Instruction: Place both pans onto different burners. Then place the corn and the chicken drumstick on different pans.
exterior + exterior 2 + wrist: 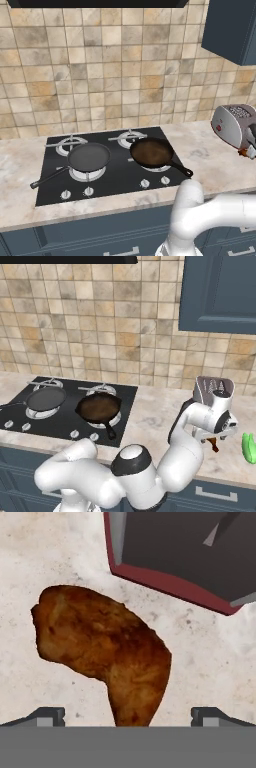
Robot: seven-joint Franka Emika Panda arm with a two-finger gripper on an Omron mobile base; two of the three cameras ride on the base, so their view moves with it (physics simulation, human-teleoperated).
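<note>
1. The gripper (pixel 128 716) hangs low over the marble counter (pixel 215 160) with its jaws spread wide and nothing between them; one dark fingertip (pixel 47 716) stands on each side of the chicken drumstick (pixel 105 649).
2. The drumstick lies flat on the counter, its narrow end toward the hand, just beside the base of the toaster (pixel 214 392).
3. In the right base view the corn (pixel 248 447) lies on the counter to the right of the hand, near the front edge, apart from the drumstick.
4. Farther left, the reddish-brown pan (pixel 151 152) sits on the front right burner of the cooktop (pixel 120 181), handle pointing toward the front right.
5. The dark grey pan (pixel 89 156) sits on the front left burner, handle toward the front left.
6. Behind both pans, the two rear burners (pixel 71 143) stand bare below the tiled wall (pixel 100 70).
</note>
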